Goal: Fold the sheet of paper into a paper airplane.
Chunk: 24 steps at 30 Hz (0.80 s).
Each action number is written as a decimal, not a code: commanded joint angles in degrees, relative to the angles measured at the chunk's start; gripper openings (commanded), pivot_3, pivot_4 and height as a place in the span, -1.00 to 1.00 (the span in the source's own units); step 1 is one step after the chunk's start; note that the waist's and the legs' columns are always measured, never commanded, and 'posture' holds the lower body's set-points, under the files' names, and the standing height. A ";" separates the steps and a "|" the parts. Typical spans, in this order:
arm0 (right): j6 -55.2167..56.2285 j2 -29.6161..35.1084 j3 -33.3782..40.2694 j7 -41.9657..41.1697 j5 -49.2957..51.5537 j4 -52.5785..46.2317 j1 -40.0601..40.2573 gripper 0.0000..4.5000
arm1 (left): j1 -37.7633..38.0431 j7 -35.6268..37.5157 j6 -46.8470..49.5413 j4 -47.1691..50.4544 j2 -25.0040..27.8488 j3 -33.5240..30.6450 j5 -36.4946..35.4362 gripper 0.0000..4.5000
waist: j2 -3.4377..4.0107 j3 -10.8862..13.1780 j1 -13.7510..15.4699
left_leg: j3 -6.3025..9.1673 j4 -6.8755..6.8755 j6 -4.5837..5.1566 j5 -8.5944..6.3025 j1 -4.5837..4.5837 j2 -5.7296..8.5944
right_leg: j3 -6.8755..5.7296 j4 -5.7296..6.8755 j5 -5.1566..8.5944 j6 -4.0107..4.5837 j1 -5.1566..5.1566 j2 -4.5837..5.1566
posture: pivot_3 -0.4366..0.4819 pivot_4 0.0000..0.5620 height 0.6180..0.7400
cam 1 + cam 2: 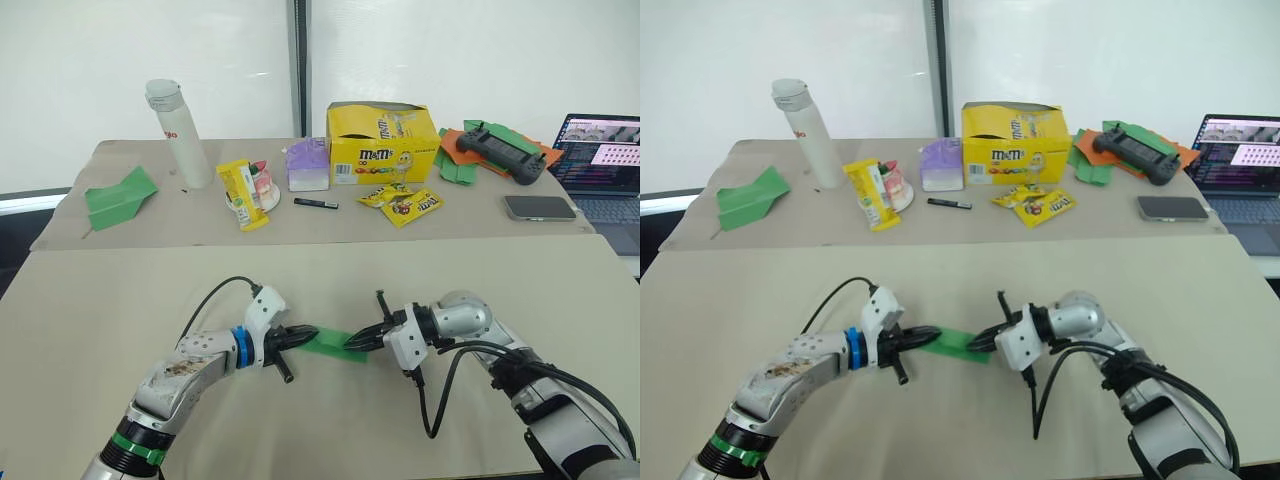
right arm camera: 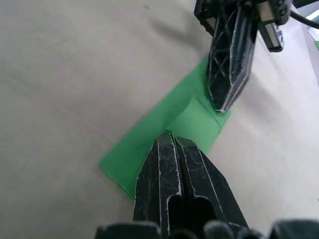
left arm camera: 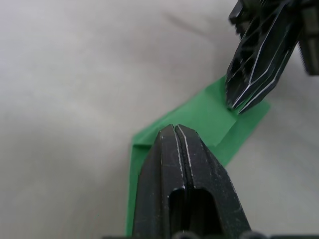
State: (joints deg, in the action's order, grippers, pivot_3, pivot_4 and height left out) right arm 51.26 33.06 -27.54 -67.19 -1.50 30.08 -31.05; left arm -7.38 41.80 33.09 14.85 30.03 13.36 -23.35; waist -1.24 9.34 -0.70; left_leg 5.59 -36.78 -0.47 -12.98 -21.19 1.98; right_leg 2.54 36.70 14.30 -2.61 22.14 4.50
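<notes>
The sheet of paper (image 1: 328, 344) is bright green and folded into a narrow creased strip, lying flat on the near tan table between my two grippers. My left gripper (image 1: 298, 336) is shut, and its tips rest on the strip's left end. My right gripper (image 1: 358, 342) is also shut, with its tips pressing on the right end. In the left wrist view, my left gripper (image 3: 174, 129) touches a folded flap of the paper (image 3: 204, 117). In the right wrist view, my right gripper (image 2: 169, 135) sits on the paper (image 2: 149, 134), facing the left gripper (image 2: 222, 107).
On the far table are a separate green paper plane (image 1: 120, 196), a white bottle (image 1: 178, 133), a yellow candy box (image 1: 380, 140), snack packets (image 1: 405, 203), a black pen (image 1: 315, 203), a phone (image 1: 540, 207), a laptop (image 1: 605, 155) and a controller (image 1: 500, 150) on paper scraps.
</notes>
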 commanded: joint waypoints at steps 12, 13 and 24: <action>-6.74 4.80 0.48 -4.46 4.18 -5.85 3.76 -0.99 | -0.22 0.26 -3.19 -5.20 -1.91 2.32 5.63 -1.00 | 0.02 -0.01 1.17 | 0.01 -0.02 0.02 0.01 -0.01 0.13 | -0.02 -0.01 0.03 -0.06 -0.05 0.19 | -0.05 -0.47 1.00; -7.30 5.19 0.68 -4.76 4.57 -6.52 3.96 -0.87 | -0.26 0.25 -3.24 -5.42 -2.04 2.43 5.82 -1.00 | 0.02 -0.01 1.18 | 0.01 -0.02 0.02 0.00 -0.02 0.14 | -0.02 -0.03 0.03 -0.07 -0.05 0.21 | -0.05 -0.47 1.00; -33.47 13.27 11.90 -5.94 23.20 -24.67 7.99 0.02 | -0.12 1.09 -2.57 -6.24 -2.76 3.03 5.83 -1.00 | 0.05 -0.01 0.93 | -0.02 -0.02 0.04 -0.01 -0.11 0.10 | -0.02 -0.03 0.06 -0.12 -0.01 0.25 | -0.05 -0.47 1.00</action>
State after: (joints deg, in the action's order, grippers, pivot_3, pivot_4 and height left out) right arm 23.65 46.91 -18.15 -74.43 17.26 10.18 -21.90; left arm -8.57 43.44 28.77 11.21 27.15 14.95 -19.64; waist -1.19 9.33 0.23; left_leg 5.57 -36.81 -0.43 -12.98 -21.29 2.04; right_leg 2.52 36.67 14.36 -2.72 22.12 4.72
